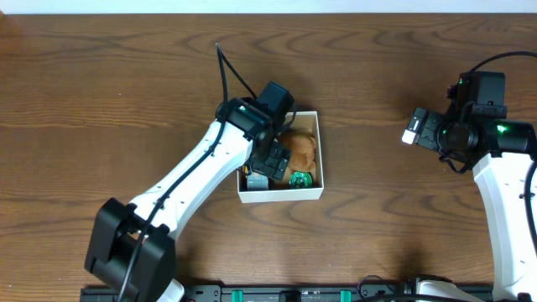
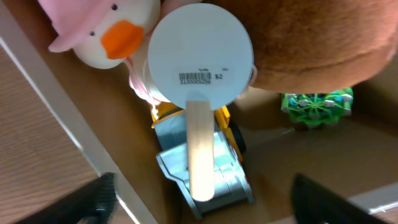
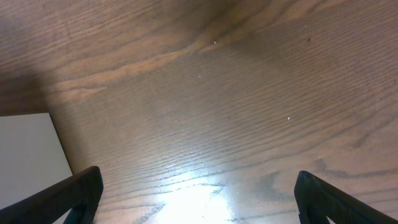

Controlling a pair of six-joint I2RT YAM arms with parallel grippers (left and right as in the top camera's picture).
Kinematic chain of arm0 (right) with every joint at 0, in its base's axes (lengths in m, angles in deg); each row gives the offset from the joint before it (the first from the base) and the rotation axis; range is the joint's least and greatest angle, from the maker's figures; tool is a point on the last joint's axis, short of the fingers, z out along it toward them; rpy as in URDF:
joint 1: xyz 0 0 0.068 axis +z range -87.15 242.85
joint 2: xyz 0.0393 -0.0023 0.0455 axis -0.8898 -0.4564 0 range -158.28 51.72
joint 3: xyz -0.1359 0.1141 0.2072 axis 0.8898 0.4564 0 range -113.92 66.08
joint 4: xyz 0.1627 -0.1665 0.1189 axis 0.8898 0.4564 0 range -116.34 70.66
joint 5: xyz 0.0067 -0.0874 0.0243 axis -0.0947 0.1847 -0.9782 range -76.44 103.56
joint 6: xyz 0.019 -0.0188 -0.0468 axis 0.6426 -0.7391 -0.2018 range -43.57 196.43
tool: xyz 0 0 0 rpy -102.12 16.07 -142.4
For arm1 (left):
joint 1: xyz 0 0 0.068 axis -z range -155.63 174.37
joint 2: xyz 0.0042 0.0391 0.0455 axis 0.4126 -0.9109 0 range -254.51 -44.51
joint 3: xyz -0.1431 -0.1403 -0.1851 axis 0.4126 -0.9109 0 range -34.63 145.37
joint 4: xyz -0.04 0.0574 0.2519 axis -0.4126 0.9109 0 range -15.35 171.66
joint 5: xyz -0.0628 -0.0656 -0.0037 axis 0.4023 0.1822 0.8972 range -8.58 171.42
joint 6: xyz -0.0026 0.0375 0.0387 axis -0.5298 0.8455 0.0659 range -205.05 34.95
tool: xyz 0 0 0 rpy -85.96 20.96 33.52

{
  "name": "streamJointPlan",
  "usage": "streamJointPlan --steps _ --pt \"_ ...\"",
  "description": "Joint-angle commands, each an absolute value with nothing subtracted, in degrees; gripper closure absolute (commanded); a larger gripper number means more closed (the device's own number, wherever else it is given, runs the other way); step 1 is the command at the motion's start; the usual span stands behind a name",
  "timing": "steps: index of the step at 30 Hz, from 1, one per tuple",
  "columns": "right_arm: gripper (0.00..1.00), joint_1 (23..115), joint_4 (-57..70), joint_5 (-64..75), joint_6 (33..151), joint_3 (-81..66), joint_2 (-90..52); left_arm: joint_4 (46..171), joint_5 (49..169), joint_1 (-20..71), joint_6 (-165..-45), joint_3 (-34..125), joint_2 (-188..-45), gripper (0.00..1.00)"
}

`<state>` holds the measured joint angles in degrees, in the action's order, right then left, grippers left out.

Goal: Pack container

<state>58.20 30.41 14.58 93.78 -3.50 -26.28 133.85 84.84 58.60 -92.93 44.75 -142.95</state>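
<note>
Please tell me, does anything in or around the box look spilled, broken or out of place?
Nothing stands out. The container sits flat and whole, and the brown plush, the green wheel and the toy truck all lie inside it. Nothing lies spilled on the table.

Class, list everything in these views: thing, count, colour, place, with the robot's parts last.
table: one, dark brown wood, under everything
container: one, white walls, brown floor, table centre
plush toy: one, brown, inside the container
duck plush: one, cream, pink hat, in the container
round paddle: one, white disc, wooden handle, over the truck
toy truck: one, yellow and grey, on the container floor
wheel toy: one, green, beside the brown plush
left gripper: one, black, open, over the container
right gripper: one, black, open, over bare table
</note>
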Motion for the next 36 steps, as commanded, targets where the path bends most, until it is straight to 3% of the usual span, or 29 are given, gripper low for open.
streamJointPlan --steps 1,8,9,12,19,26,36 --pt "0.01 58.03 30.47 14.60 92.90 -3.54 -26.52 134.05 83.88 58.41 -93.30 45.12 -139.01 0.06" --pt "0.01 58.03 30.49 14.60 92.60 -3.54 -26.52 132.72 81.74 57.23 -93.33 45.16 -134.64 0.05" --pt "0.01 58.03 30.49 14.60 92.36 -3.54 -26.52 132.83 81.17 56.79 -93.57 45.19 -133.98 0.00" --pt "0.01 58.03 30.04 14.62 90.65 -3.54 -26.52 132.83 74.70 54.41 -99.82 45.21 -130.42 0.02" --pt "0.01 59.82 24.03 14.60 85.54 -3.54 -26.52 129.55 73.28 41.32 -101.24 45.21 -117.72 0.02" --pt "0.01 65.35 14.08 16.74 85.12 -3.54 -26.52 129.37 73.28 30.10 -101.04 45.21 -114.47 0.02" --pt "0.01 65.94 11.30 14.54 85.36 -3.54 -25.89 129.42 73.46 28.66 -101.04 45.21 -114.20 0.02"
